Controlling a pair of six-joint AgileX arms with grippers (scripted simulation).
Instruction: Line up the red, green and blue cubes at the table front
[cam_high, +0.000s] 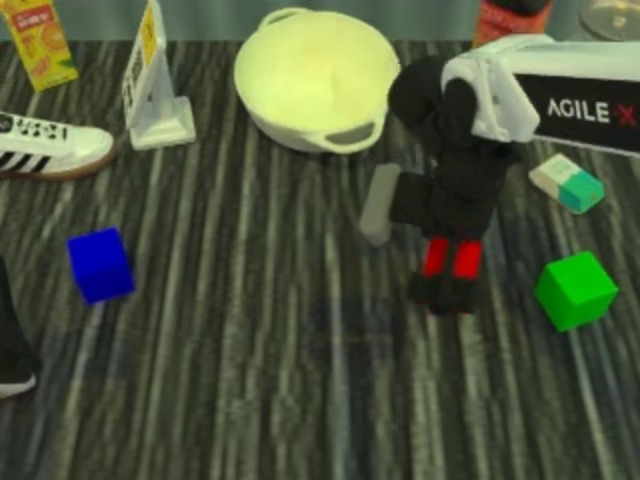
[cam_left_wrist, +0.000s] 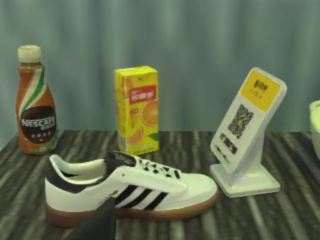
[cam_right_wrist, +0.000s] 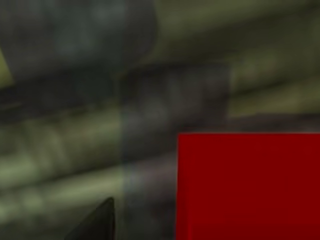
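Note:
The red cube (cam_high: 436, 258) sits right of the table's middle, mostly hidden under my right gripper (cam_high: 450, 290), which stands over it with a dark finger on either side. In the right wrist view the red cube (cam_right_wrist: 247, 185) fills one side, and a gap of striped table separates it from the one visible fingertip (cam_right_wrist: 102, 220), so this gripper is open. The green cube (cam_high: 575, 290) lies to the right of it. Far off at the left rests the blue cube (cam_high: 100, 264). My left gripper (cam_high: 12, 372) is parked at the left edge, open and holding nothing.
A white bowl (cam_high: 315, 75) stands at the back centre, with a QR-code stand (cam_high: 155, 85), a juice box (cam_high: 40, 40) and a sneaker (cam_high: 50, 145) at the back left. A white and teal eraser (cam_high: 567, 182) lies behind the green cube. A coffee bottle (cam_left_wrist: 35, 100) shows beyond the sneaker.

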